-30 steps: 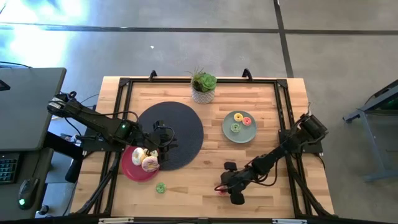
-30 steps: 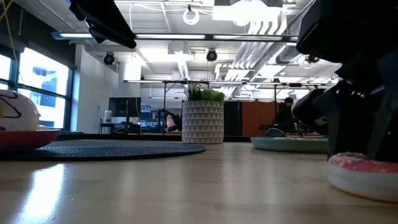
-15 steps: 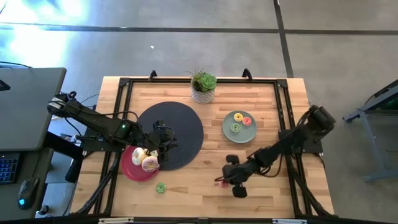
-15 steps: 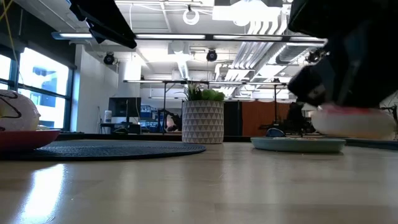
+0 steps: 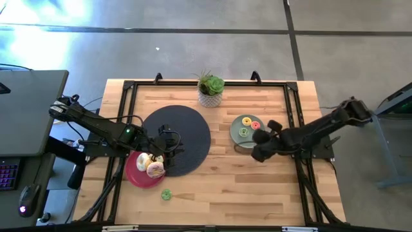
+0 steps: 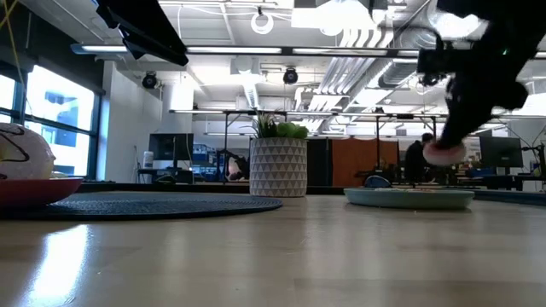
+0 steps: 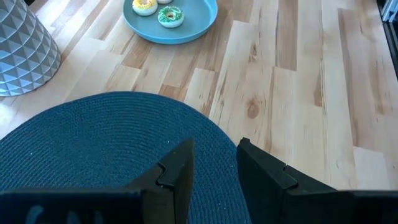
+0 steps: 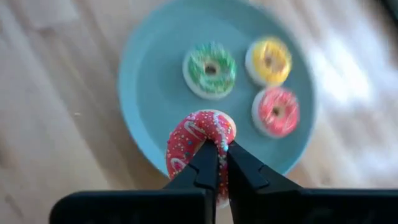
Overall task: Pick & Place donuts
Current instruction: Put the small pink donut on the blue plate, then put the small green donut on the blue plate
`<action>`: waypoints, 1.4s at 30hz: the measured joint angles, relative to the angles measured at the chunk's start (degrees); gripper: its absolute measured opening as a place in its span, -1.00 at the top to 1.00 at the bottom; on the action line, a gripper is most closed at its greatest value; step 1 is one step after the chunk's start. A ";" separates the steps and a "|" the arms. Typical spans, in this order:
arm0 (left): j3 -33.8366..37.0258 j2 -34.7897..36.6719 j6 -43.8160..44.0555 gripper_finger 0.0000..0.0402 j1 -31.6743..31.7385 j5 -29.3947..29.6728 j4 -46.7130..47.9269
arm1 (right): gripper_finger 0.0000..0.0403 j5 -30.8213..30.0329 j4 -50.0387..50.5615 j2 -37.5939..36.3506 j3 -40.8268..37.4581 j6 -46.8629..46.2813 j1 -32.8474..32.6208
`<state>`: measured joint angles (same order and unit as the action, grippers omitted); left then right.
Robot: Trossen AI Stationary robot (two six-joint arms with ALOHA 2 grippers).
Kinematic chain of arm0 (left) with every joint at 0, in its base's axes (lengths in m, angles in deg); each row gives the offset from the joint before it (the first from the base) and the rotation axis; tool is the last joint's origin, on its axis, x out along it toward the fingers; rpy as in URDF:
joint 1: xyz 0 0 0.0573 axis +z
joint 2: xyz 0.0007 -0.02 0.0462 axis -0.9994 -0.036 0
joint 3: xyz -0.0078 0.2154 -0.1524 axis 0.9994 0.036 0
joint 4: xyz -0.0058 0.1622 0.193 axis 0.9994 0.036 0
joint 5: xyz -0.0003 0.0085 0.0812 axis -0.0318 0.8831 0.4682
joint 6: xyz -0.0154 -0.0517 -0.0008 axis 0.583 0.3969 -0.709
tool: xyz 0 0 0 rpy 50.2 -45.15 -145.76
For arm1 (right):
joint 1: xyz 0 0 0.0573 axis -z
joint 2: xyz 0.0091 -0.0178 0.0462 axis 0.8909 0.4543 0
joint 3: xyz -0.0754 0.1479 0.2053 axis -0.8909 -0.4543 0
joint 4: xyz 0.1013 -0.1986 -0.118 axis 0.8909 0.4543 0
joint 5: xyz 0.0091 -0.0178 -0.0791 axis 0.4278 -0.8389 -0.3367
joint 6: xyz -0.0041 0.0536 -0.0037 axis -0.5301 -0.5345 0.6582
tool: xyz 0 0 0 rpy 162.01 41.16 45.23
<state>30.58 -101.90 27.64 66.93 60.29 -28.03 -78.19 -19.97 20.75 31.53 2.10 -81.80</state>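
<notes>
On the wooden tabletop (image 5: 212, 187), the left end effector (image 7: 208, 165) hangs over the dark round mat (image 5: 183, 135), fingers slightly spread and empty. The right end effector (image 8: 221, 165) pinches a red sprinkled donut (image 8: 199, 140) above the blue-green plate (image 8: 149, 87) holding green (image 8: 211, 68), yellow (image 8: 269, 60) and pink (image 8: 276, 111) minis.
</notes>
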 joint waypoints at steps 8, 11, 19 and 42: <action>0.00 0.00 0.00 0.42 0.00 -0.52 0.01 | 0.89 6.82 -15.04 -1.66 -13.58 4.94 11.28; 0.00 0.00 0.00 0.42 0.01 -0.41 0.01 | 0.88 7.22 -17.99 -1.68 -15.12 7.77 14.11; 0.00 0.00 0.00 0.42 -0.01 -0.13 0.01 | 0.71 12.48 -19.64 -1.69 -14.01 13.05 19.60; -0.07 -1.88 -11.48 0.42 -0.59 -21.29 -0.12 | 0.06 23.43 -32.16 -1.68 -0.30 22.73 15.12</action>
<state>30.51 -103.78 16.16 66.34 38.99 -28.15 -54.75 -52.13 19.07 31.22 24.83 -66.69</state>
